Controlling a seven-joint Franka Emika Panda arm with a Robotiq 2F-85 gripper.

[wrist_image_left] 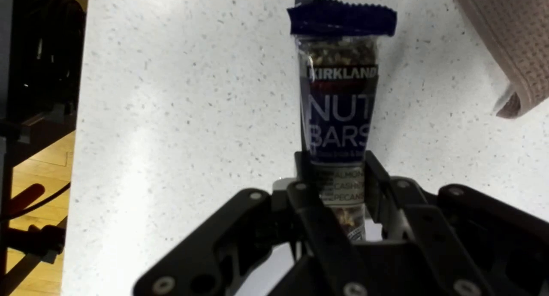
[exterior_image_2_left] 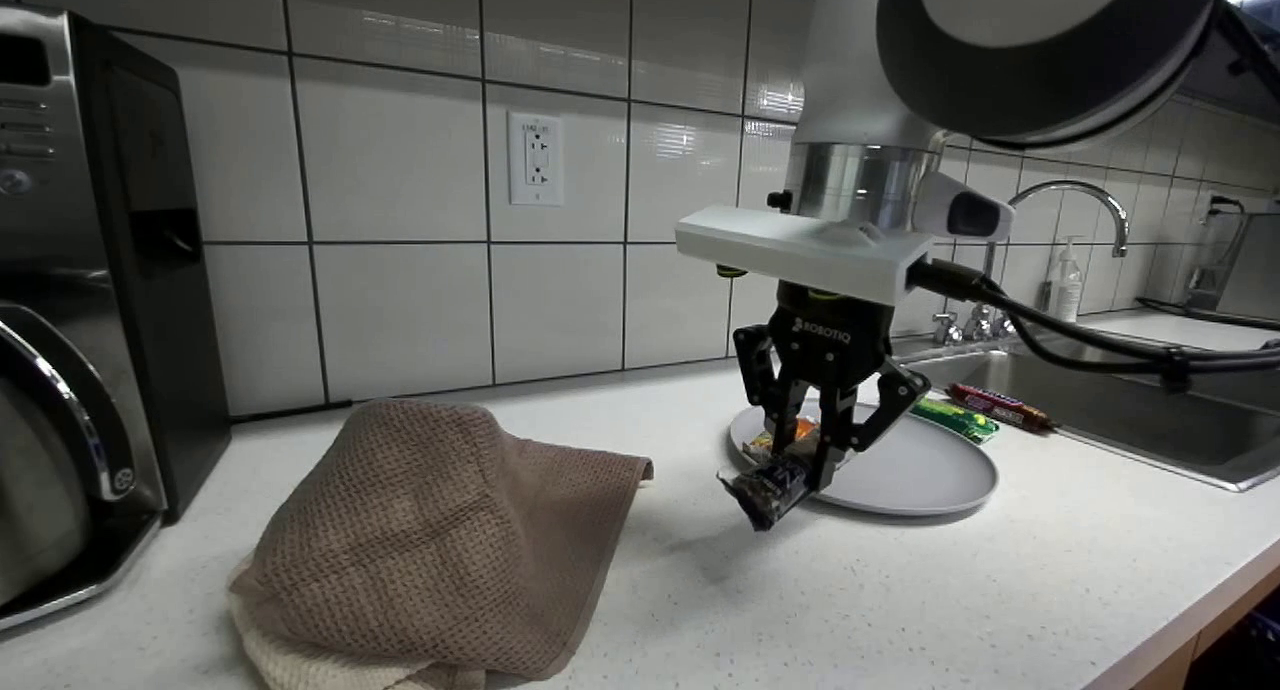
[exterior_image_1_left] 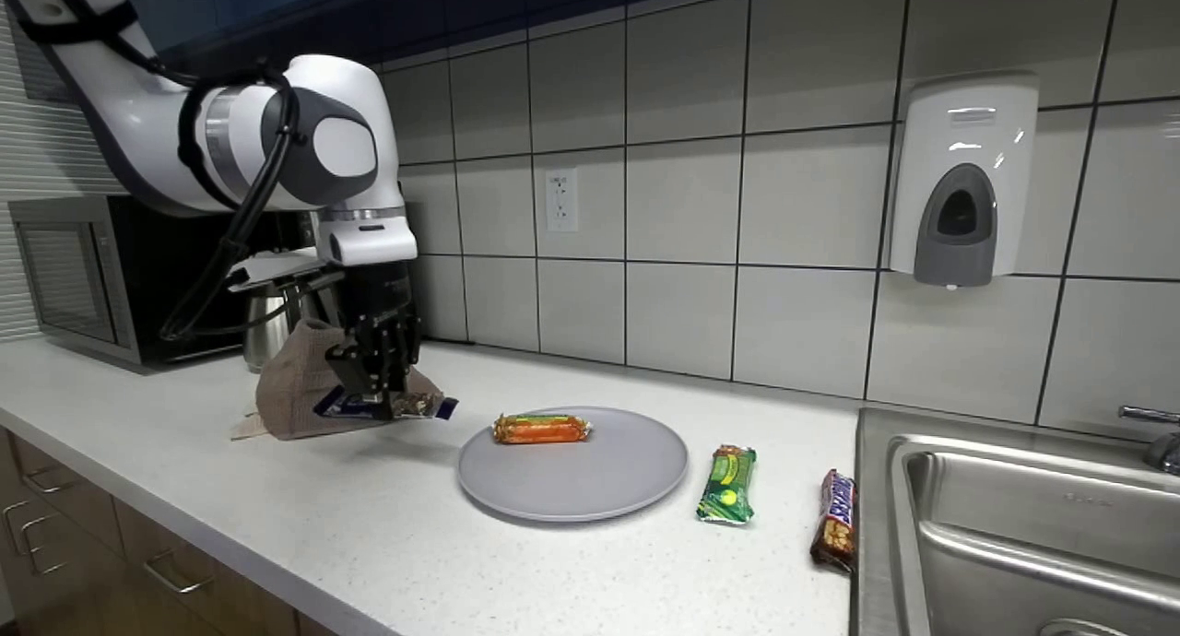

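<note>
My gripper [wrist_image_left: 336, 171] is shut on a Kirkland nut bar [wrist_image_left: 339, 107] in a dark blue and clear wrapper. Its fingers press the wrapper's two sides, and one end of the bar sticks out well past them. In both exterior views the nut bar [exterior_image_1_left: 424, 406] hangs a little above the counter, near the grey plate [exterior_image_1_left: 608, 488]. An orange-wrapped bar [exterior_image_1_left: 542, 429] lies on that plate; in an exterior view the gripper [exterior_image_2_left: 800, 470] partly covers it. Beyond the plate lie a green-wrapped bar [exterior_image_1_left: 728, 484] and a brown Snickers bar [exterior_image_1_left: 836, 521] beside the sink.
A crumpled brown towel [exterior_image_2_left: 430, 530] is heaped on the counter close to the gripper. Behind it stands a microwave-like appliance [exterior_image_1_left: 64, 276]. A steel sink [exterior_image_1_left: 876, 488] borders the far end, under a wall soap dispenser [exterior_image_1_left: 963, 175]. A tiled wall [exterior_image_1_left: 682, 203] runs along the back.
</note>
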